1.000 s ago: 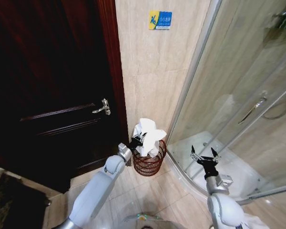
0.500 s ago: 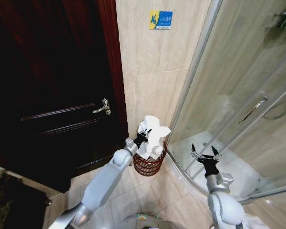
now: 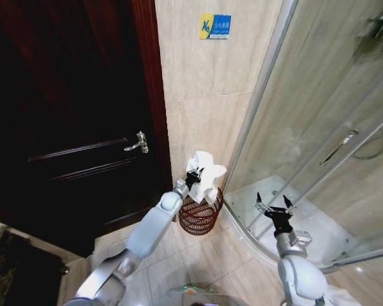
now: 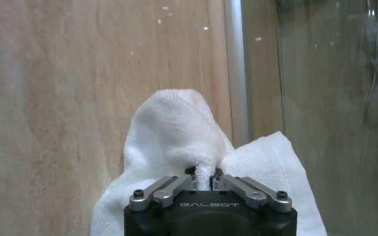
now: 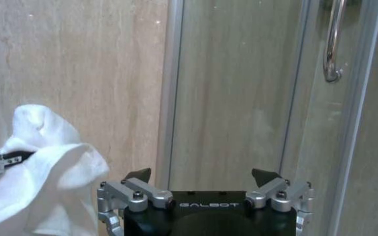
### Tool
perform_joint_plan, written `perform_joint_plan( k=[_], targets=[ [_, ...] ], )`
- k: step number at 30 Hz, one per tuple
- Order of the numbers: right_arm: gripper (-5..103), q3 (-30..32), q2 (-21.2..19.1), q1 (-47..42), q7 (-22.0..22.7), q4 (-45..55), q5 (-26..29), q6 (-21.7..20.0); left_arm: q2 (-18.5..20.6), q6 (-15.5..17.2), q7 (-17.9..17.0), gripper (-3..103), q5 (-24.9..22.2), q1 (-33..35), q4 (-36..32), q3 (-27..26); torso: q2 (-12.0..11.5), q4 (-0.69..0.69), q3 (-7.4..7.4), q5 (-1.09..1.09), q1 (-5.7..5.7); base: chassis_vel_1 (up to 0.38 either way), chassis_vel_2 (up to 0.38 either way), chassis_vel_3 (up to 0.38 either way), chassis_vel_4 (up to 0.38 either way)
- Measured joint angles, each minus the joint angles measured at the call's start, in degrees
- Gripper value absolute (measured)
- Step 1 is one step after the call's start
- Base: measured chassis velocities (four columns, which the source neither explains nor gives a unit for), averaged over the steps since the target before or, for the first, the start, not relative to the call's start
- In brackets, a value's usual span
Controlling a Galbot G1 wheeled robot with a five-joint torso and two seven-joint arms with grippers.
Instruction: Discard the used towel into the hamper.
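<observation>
left gripper (image 3: 193, 176) clenched on white towel (image 3: 204, 177) | hamper (image 3: 200, 215) directly beneath it | right gripper (image 3: 272, 209) released, empty, well apart beside shower glass (image 3: 319, 127)

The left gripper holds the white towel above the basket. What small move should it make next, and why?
Probably open the left gripper and let go. It is shut on the towel, which hangs right over the mouth of the hamper, its lower folds at the rim, so it should drop inside. The right gripper waits open beside the shower glass.
</observation>
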Motion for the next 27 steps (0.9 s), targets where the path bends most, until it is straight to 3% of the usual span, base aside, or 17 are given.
perform_joint_plan(
  k=[5,12,16,21,25,27],
  targets=[
    [100,0.10,-0.10,-0.16,0.02,-0.01,0.07,0.13,-0.89,-2.22,-2.79,3,4.62,-1.03,4.50,-1.08,0.00,0.01,0.00,0.00,0.00,0.000,0.000,0.000,0.000],
    [100,-0.21,0.01,-0.05,0.02,-0.05,0.08,0.16,-0.52,-2.91,-3.47,22,6.26,-1.40,5.92,-1.23,0.00,0.01,0.00,0.00,0.00,0.000,0.000,0.000,0.000],
    [100,-0.38,0.11,0.13,0.01,-0.04,0.03,0.16,-0.06,-2.55,-3.45,43,5.64,-1.09,4.78,-1.01,0.00,0.01,-0.01,-0.01,0.00,0.000,0.000,0.000,0.000],
    [100,-0.43,0.23,0.10,0.01,-0.03,-0.04,0.16,0.40,-2.11,-3.11,54,4.75,-0.67,3.73,-0.79,0.00,0.01,-0.01,0.00,0.00,0.000,0.000,0.000,0.000],
    [100,-0.45,0.21,0.04,-0.01,-0.03,-0.11,0.19,0.74,-1.54,-2.89,76,4.41,-0.20,2.87,-0.74,0.00,0.01,-0.01,-0.01,0.00,0.000,0.000,0.000,0.000],
    [100,-0.46,0.21,0.03,-0.02,0.00,-0.12,0.20,0.79,-1.49,-2.86,82,4.40,-0.15,2.75,-0.74,0.00,0.01,-0.01,0.00,0.00,0.000,0.000,0.000,0.000]
  ],
)
